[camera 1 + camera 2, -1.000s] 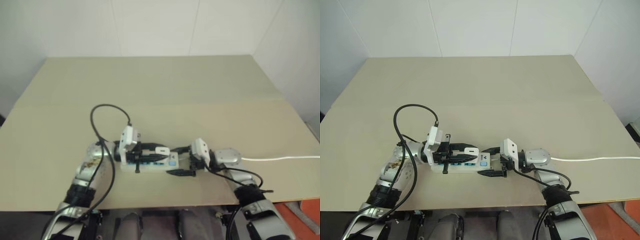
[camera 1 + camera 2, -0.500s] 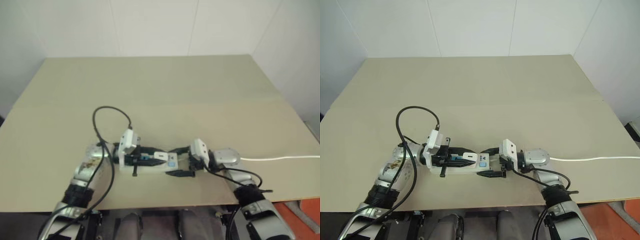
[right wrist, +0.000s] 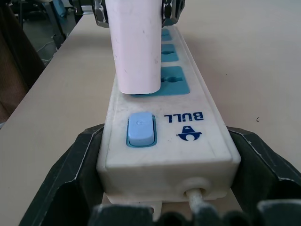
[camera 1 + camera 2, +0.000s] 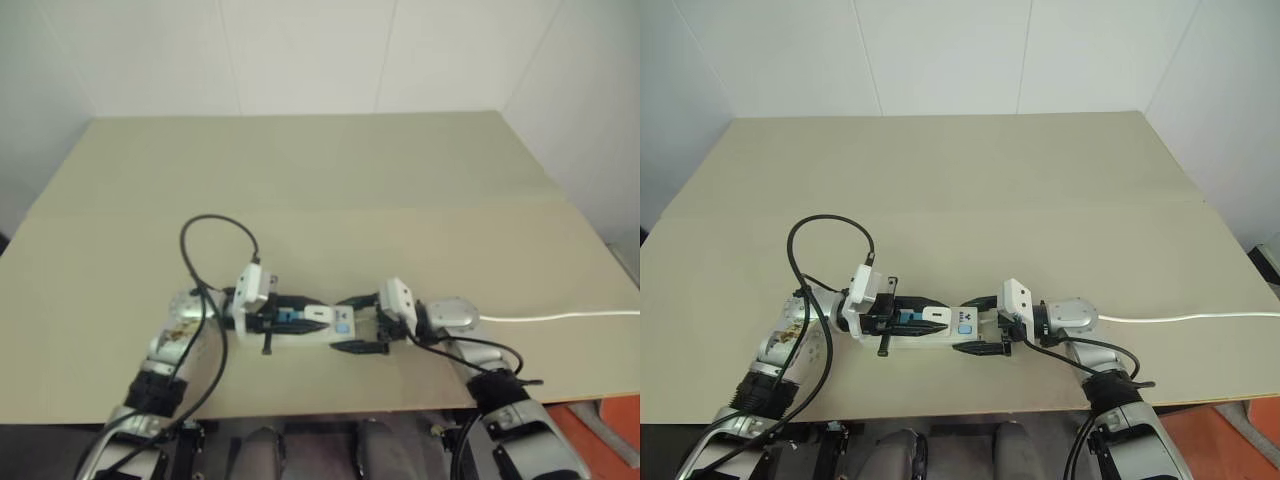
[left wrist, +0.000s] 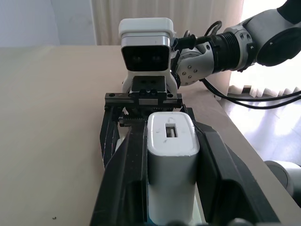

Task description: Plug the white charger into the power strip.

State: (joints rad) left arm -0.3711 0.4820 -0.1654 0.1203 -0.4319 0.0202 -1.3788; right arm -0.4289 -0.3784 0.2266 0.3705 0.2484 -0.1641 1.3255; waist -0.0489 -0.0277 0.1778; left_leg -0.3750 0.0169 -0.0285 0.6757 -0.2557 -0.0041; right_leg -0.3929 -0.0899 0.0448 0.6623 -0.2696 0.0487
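Note:
My left gripper (image 4: 938, 316) is shut on the white charger (image 5: 171, 155), a small white block held level between its black fingers (image 5: 124, 174). The charger hangs just over the power strip (image 4: 962, 326), above the blue socket (image 3: 175, 80) closest to the switch (image 3: 140, 128). I cannot tell whether it touches the strip. The strip lies near the table's front edge. My right gripper (image 4: 977, 324) faces the left one and is shut on the strip's switch end, one finger (image 3: 70, 179) on each side.
The strip's thin white cord (image 4: 1180, 318) runs off to the right across the beige table (image 4: 960, 180). A black cable loop (image 4: 830, 235) rises from my left arm. The table's front edge (image 4: 940, 410) is close to both grippers.
The left gripper has sunk slightly with the charger, closer to the strip. The right gripper and the strip have stayed put.

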